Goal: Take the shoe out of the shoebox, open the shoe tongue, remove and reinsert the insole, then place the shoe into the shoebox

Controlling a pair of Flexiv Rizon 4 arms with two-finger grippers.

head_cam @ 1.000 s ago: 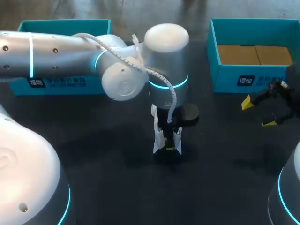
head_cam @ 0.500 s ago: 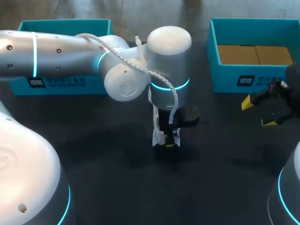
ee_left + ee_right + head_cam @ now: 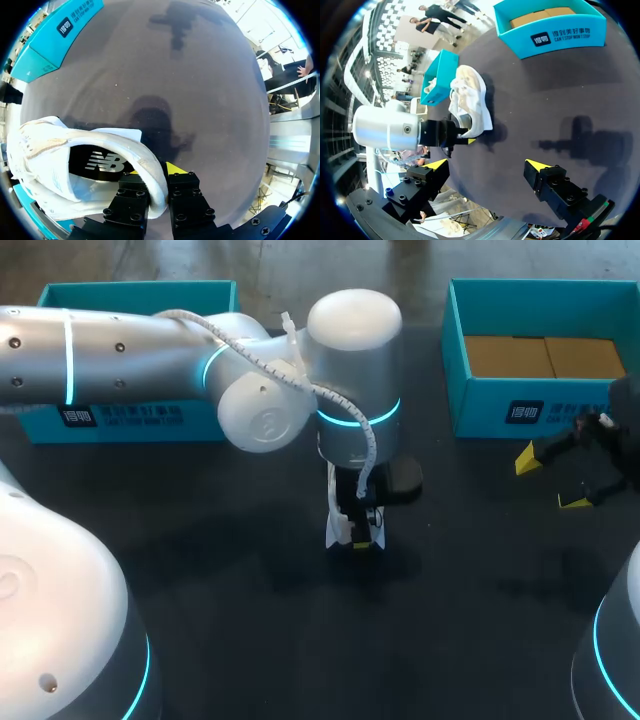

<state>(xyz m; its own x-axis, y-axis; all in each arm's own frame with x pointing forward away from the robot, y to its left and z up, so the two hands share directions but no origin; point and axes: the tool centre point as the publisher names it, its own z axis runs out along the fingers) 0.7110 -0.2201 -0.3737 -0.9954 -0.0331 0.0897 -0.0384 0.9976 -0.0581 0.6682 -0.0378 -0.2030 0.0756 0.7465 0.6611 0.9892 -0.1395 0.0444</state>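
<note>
Left gripper [image 3: 154, 174] pinching the white fabric sneaker [image 3: 40, 145] by its heel collar | right gripper [image 3: 487, 165] gaping, empty | best: hold heel pinned firmly while tongue opens.

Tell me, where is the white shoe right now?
The white shoe sits on the table between the left teal box and the right teal box, its heel rim pinched in the left gripper; the head view mostly hides it under that arm.
</note>
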